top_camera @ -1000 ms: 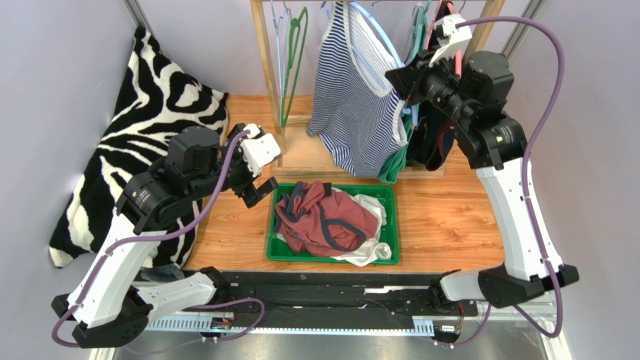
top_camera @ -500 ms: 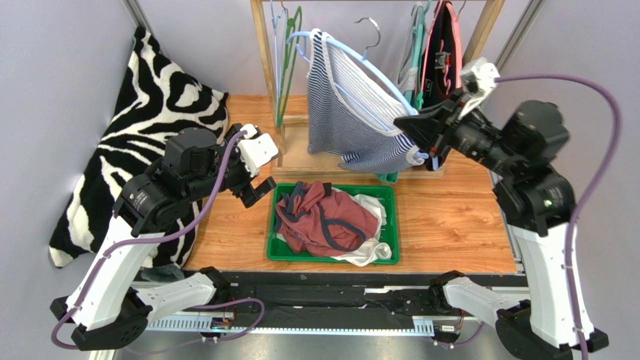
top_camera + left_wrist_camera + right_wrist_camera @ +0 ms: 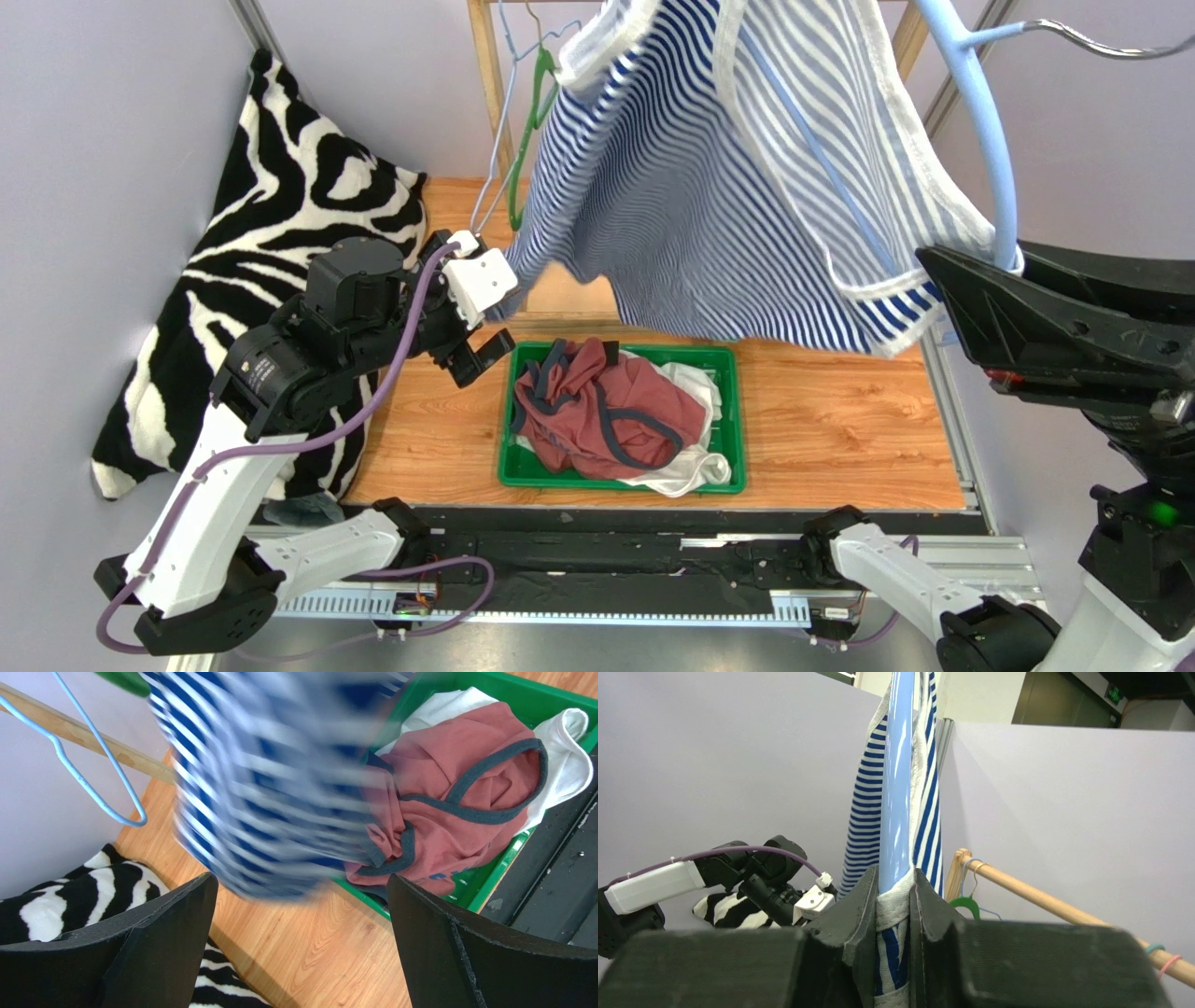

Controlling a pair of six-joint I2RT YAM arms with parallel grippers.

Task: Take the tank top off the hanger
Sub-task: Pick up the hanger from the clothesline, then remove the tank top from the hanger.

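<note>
The blue and white striped tank top (image 3: 730, 168) hangs on a light blue hanger (image 3: 982, 126), lifted off the rack and held high, close to the top camera. My right gripper (image 3: 968, 287) is shut on the hanger's shoulder and the tank top's white trim; the right wrist view shows the hanger (image 3: 896, 777) and the trim (image 3: 892, 910) clamped between the fingers. My left gripper (image 3: 484, 357) is open and empty, well above the table, to the left of the green bin. In the left wrist view the tank top's hem (image 3: 274, 791) swings blurred above the jaws, apart from them.
A green bin (image 3: 522, 469) holds a reddish garment (image 3: 603, 413) and white cloth. The wooden rack (image 3: 491, 84) carries empty blue and green hangers (image 3: 526, 98). A zebra-print cloth (image 3: 267, 210) lies at the left. The wooden tabletop (image 3: 828, 420) surrounds the bin.
My right arm has swung the hanger and tank top off the rack, up and toward the camera. The hem now sways over the left gripper. The left arm has barely moved.
</note>
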